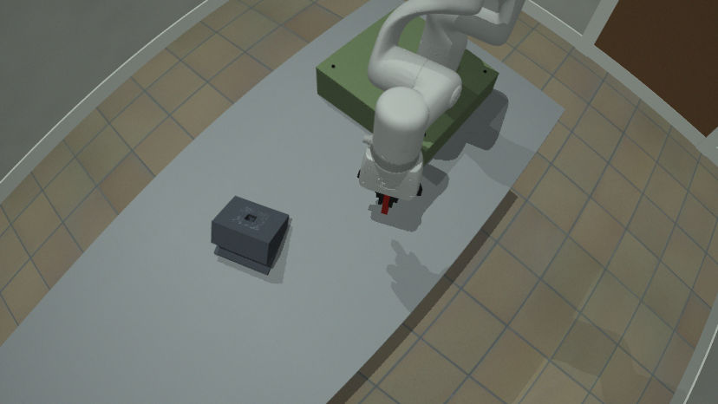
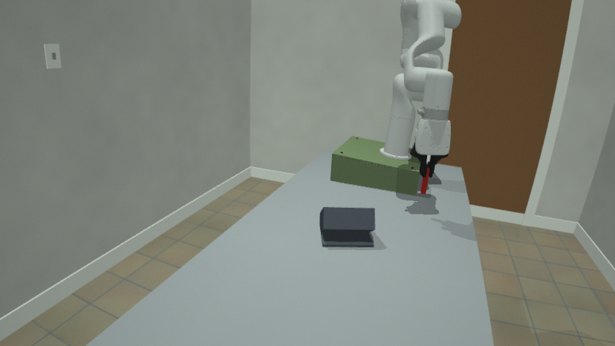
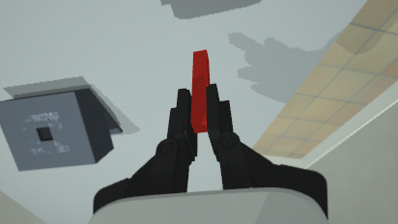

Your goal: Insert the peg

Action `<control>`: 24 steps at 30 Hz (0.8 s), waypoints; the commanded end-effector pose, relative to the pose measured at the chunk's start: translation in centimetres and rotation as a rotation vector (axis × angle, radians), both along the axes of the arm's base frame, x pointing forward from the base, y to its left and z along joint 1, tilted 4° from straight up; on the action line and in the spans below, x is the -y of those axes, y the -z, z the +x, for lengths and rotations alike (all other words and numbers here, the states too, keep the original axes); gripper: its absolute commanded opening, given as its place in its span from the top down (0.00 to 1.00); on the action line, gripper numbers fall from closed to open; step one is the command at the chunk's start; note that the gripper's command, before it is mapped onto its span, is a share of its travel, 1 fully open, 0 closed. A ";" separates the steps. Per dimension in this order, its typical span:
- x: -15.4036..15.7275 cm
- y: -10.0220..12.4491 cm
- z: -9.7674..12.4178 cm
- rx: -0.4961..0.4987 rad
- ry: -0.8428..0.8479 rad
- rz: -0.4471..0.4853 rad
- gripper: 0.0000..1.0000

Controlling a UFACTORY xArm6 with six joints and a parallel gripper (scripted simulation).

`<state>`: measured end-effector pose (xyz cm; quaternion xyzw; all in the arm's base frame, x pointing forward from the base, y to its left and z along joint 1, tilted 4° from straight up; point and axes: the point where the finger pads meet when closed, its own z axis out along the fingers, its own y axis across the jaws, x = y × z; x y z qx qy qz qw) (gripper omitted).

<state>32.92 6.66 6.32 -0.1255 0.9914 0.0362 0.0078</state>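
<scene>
Overhead, the white xArm (image 1: 401,90) reaches from its green base block (image 1: 346,85) over the grey counter (image 1: 175,301), its end effector (image 1: 385,203) closed tightly on the red peg (image 1: 385,206). The dark grey block with the sloped panel (image 1: 249,228) sits well apart, its square hole (image 1: 250,218) facing up.

From the exterior view, the peg (image 2: 424,183) hangs nearly upright from the end effector (image 2: 426,169), just beside the base block (image 2: 370,169); its lower tip is well clear of the counter (image 2: 279,279).

At the wrist, both black fingers press the peg (image 3: 200,92) between them, most of its length projecting beyond the tips. The panel's hole (image 3: 44,133) shows at left.
</scene>
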 end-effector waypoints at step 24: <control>3.0 -0.3 2.1 0.012 0.294 0.116 1.00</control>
